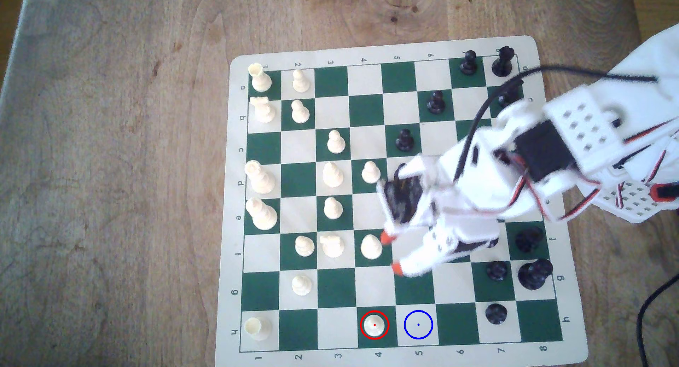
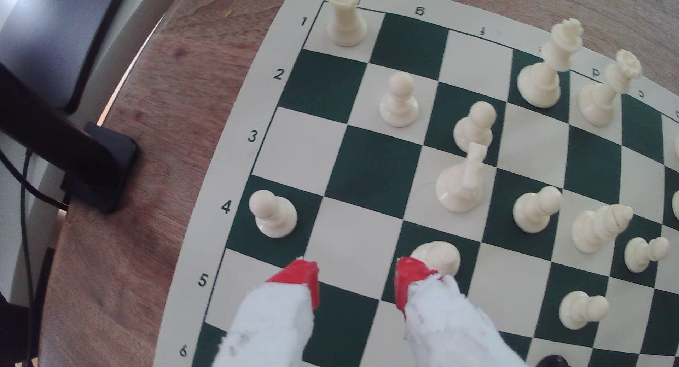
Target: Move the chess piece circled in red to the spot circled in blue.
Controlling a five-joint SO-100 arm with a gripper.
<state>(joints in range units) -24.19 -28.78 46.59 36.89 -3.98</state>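
Note:
The chess piece [image 1: 374,324], a small cream pawn ringed in red, stands on a dark green square in the board's near row. In the wrist view the same pawn [image 2: 272,213] stands beside the printed 4. The spot [image 1: 418,324], a cream square with a blue ring and dot, lies just to the exterior view's right of it. My gripper [image 1: 391,253] hovers two rows further up the board, open, with nothing between its orange-tipped fingers [image 2: 301,275]. A cream bishop [image 1: 371,246] stands right beside one fingertip.
Several cream pieces fill the board's left half in the exterior view, with a rook [image 1: 257,327] in the near left corner. Black pieces [image 1: 496,313] stand along the right side. A black cable [image 1: 650,304] hangs off the table at right. A dark stand [image 2: 99,168] sits at the table edge.

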